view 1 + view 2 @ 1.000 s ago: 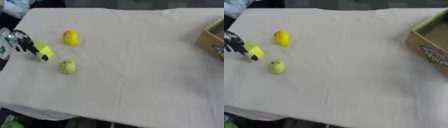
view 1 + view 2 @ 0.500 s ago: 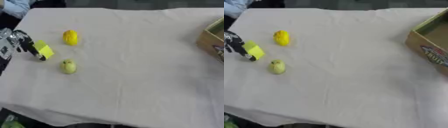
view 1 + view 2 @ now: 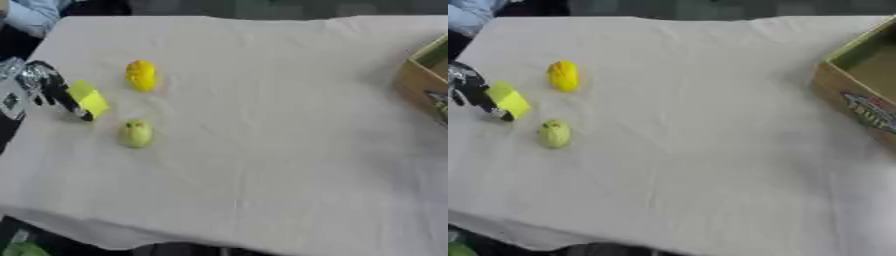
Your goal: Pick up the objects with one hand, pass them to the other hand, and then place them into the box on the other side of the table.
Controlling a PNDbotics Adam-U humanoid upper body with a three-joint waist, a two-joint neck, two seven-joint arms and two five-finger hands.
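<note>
One object, a yellow-green block (image 3: 88, 98), was pinched by the curled fingers (image 3: 61, 95) of the left hand (image 3: 45, 87) at the table's left edge (the right hand was not seen). A yellow fruit (image 3: 140, 75) and a green fruit (image 3: 135, 133) lay untouched on the cloth (image 3: 262, 150) beside it. Nothing could be seen in the box (image 3: 859, 95) at the far right, so the hand-over and every placement were judged still to be done.

black-and-silver robot hand (image 3: 42, 90)

My left hand (image 3: 48, 92) looks like black plastic with shiny silver metal. The yellow-green block (image 3: 88, 98) against my fingers looks matt and smooth. A matt, faintly creased cloth (image 3: 262, 125) covers the table. The box (image 3: 859, 85) looks like brown wood with a printed side.
</note>
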